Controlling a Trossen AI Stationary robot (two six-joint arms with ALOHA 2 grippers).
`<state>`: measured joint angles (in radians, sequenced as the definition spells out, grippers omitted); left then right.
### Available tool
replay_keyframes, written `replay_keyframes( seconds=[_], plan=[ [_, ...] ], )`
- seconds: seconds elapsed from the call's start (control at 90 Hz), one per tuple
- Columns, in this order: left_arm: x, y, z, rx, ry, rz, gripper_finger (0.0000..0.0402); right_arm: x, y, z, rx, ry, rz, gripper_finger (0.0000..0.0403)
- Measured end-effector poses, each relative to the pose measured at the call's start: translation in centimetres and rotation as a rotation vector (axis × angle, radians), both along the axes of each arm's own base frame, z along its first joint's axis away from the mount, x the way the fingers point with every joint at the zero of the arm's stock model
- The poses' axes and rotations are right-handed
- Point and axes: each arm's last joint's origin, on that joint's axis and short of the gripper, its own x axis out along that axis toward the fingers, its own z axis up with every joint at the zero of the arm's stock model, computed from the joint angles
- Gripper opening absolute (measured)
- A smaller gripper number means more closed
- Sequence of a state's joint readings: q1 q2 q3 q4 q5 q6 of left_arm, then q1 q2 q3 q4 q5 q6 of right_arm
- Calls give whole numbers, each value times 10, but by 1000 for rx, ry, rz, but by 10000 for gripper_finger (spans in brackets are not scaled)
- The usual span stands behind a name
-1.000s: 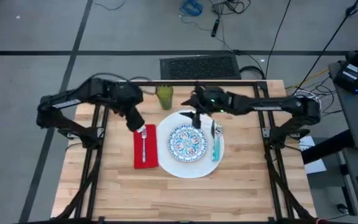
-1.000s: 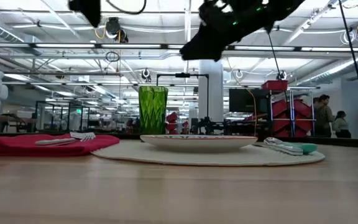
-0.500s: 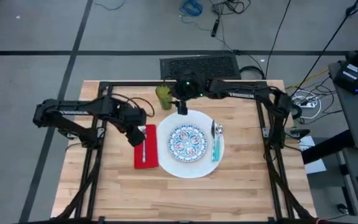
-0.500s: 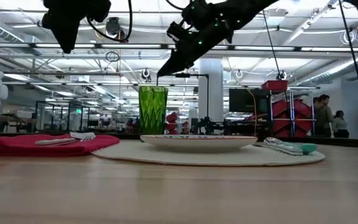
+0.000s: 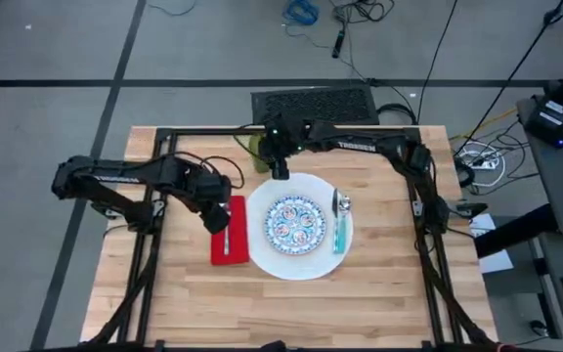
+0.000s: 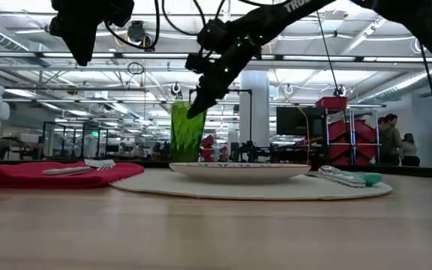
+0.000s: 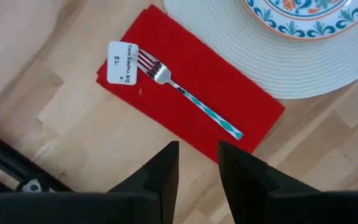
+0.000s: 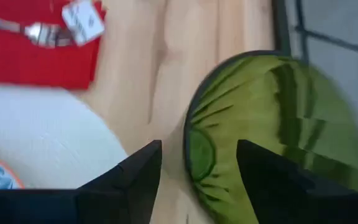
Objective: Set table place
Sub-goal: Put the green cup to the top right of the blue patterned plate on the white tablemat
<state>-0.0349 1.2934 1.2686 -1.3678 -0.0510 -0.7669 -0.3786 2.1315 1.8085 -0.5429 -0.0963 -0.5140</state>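
The olive-green tumbler (image 5: 255,150) (image 6: 183,142) stands upright on the table (image 5: 164,293) at the far side, just beyond the large white placemat (image 5: 262,252). My right gripper (image 5: 281,168) (image 8: 197,171) is open at the tumbler's (image 8: 278,118) rim, one finger over its mouth and one outside its wall. The small blue-patterned plate (image 5: 292,223) lies on the white placemat. The fork (image 7: 185,93) lies on the red napkin (image 5: 235,244) (image 7: 229,93). The teal-handled spoon (image 5: 340,233) rests on the white placemat's right rim. My left gripper (image 5: 213,217) (image 7: 197,165) hovers open, high over the napkin's left edge.
A white paper tag (image 7: 122,61) lies at the fork's tines on the napkin. The black frame rails (image 5: 145,254) run along both sides of the table. Bare wood spreads over the near half of the table (image 5: 291,313). People stand far off in the room (image 6: 388,139).
My right gripper has swung from above the plate toward the table's far edge and left, and down to the tumbler's rim. My left gripper has shifted a little toward the near edge, staying high over the napkin. Nothing on the table has moved.
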Motion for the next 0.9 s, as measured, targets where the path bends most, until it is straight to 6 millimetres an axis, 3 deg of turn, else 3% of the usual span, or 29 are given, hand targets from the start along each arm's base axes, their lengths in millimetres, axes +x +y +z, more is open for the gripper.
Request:
replay_keyframes(
  seconds=[0.122, 0.311, 0.433, 0.567, 0.789, 0.9],
  plan=[
    [0, 0, 0, 18, 1, -19, 95, 1, 1, -6, 7, 24, 6, 151],
    [0, 2, 0, 61, 0, -12, 95, 3, 9, -6, 5, 35, 12, 16],
    [0, 3, 0, 94, -1, -6, 95, 3, 18, 5, -26, 22, -13, 4],
    [1, 4, 1, 141, -9, -43, 95, -9, 32, 32, -1, 12, -31, 2],
    [14, 7, 5, 248, -129, -192, 95, -58, 48, 81, 91, 117, -155, 1],
    [22, 14, 7, 289, -195, -230, 95, -87, 56, 93, 134, 263, -266, 1]
  ],
)
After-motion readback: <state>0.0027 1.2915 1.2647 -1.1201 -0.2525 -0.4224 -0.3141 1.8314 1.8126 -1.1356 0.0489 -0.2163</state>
